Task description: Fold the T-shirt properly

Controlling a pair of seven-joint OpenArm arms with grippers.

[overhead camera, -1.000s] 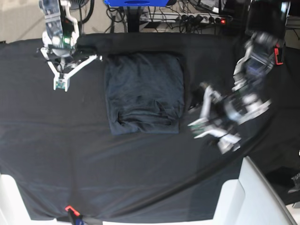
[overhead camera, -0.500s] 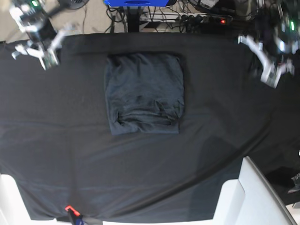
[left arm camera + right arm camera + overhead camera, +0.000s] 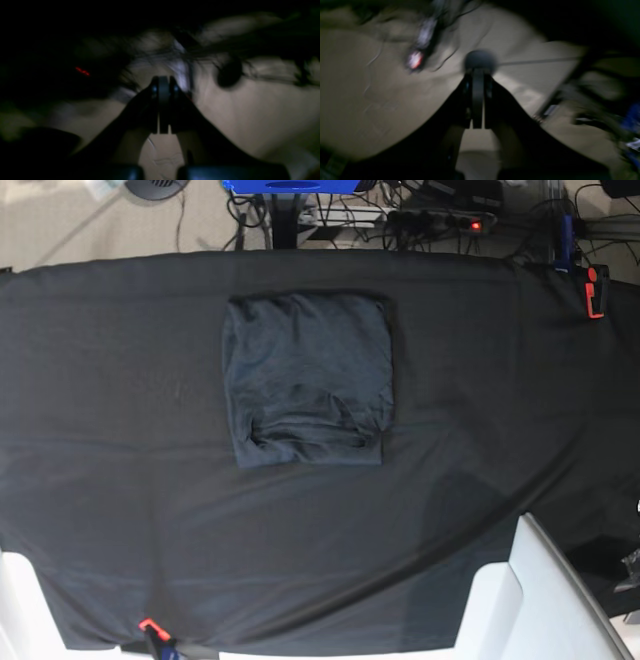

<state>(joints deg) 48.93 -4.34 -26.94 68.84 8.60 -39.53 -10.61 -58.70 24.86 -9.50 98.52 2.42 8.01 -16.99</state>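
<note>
The T-shirt (image 3: 306, 378) lies folded into a neat dark grey rectangle on the black table cloth (image 3: 120, 440), a little left of centre and towards the far edge. Neither arm shows in the base view. In the left wrist view my left gripper (image 3: 163, 86) is shut with nothing between its fingers, pointing at blurred pale floor and cables. In the right wrist view my right gripper (image 3: 477, 77) is also shut and empty, over pale floor. The shirt is out of sight in both wrist views.
White panels stand at the near right corner (image 3: 545, 600) and the near left corner (image 3: 20, 610). An orange clamp (image 3: 596, 290) holds the cloth at the far right, another (image 3: 150, 627) at the near edge. A power strip and cables (image 3: 440, 220) lie beyond the table.
Both arms have pulled back off the table and left the base view. The left gripper has closed. The folded shirt has stayed in place.
</note>
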